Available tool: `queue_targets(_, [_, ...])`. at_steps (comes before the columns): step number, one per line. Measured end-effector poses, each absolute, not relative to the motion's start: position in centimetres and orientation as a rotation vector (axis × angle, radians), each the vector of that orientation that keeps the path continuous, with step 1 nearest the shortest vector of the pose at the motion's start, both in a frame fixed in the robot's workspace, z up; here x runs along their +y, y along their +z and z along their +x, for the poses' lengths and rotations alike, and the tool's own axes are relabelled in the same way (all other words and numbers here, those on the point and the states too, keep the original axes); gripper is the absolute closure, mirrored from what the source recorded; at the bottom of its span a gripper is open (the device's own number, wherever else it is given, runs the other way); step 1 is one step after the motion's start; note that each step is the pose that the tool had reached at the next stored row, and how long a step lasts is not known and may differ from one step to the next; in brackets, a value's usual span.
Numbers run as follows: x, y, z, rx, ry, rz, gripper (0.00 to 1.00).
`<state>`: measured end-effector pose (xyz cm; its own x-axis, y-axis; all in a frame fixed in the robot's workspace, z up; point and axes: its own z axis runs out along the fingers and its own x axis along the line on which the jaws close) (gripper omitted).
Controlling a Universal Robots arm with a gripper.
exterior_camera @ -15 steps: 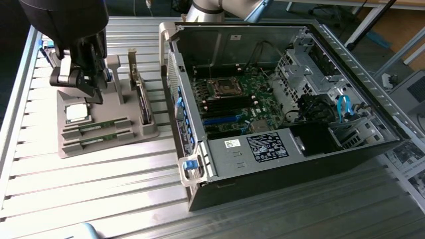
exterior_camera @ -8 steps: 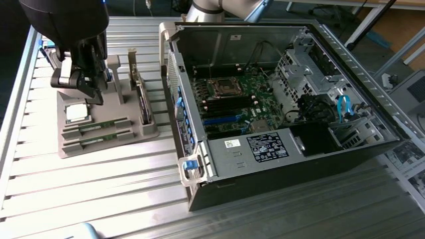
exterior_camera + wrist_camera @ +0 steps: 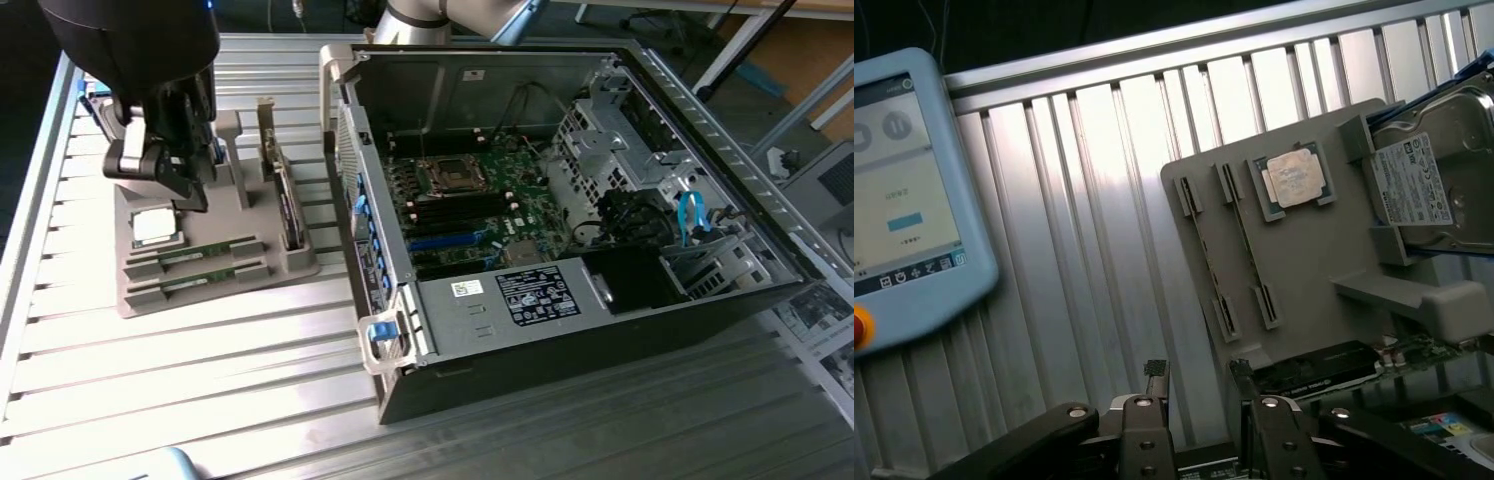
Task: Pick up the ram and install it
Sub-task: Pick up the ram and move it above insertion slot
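Note:
Two ram sticks (image 3: 207,256) lie edge-up in the slots of a grey holder (image 3: 227,290) on the exterior view's left; one stick (image 3: 1204,250) runs along the holder in the wrist view. My gripper (image 3: 184,190) hangs high by the holder's near edge, near the ends of the ram sticks, touching nothing. Its fingers (image 3: 1154,378) stand open with only slatted table between them, the gripper (image 3: 1197,385) a short way off the holder's edge. The open computer case (image 3: 561,330) lies to the right, its motherboard (image 3: 481,200) exposed with black memory slots (image 3: 461,212).
A hard drive (image 3: 288,215) stands upright in the holder beside the sticks, and an expansion card (image 3: 1324,365) lies near it. A blue-framed teach pendant (image 3: 904,200) rests on the slatted metal table (image 3: 160,380). The case's raised wall (image 3: 350,160) stands between holder and motherboard.

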<state>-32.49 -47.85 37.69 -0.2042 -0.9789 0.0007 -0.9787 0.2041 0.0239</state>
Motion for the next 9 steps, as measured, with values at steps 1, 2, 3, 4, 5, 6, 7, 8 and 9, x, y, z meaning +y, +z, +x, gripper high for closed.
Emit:
queue_targets(1, [-47.85,37.65,-32.49,-2.425,-0.028,1.972,0.64])
queue_targets(2, [-47.85,37.62,-32.49,-2.425,-0.028,1.972,0.64])
queue_targets(3, [-47.85,37.59,-32.49,-2.425,-0.028,1.972,0.64])
queue_targets(4, [-47.85,37.55,-32.49,-2.425,-0.028,1.972,0.64])
queue_targets(5, [-47.85,37.53,-32.49,-2.425,-0.028,1.972,0.64])
queue_targets(6, [-47.85,37.5,-32.49,-2.425,-0.028,1.972,0.64])
queue_targets(7, [-47.85,37.47,-32.49,-2.425,-0.028,1.972,0.64])
queue_targets(8, [-47.85,37.45,-32.49,-2.425,-0.028,1.972,0.64])
queue_targets(9, [-47.85,37.43,-32.49,-2.425,-0.028,1.972,0.64])
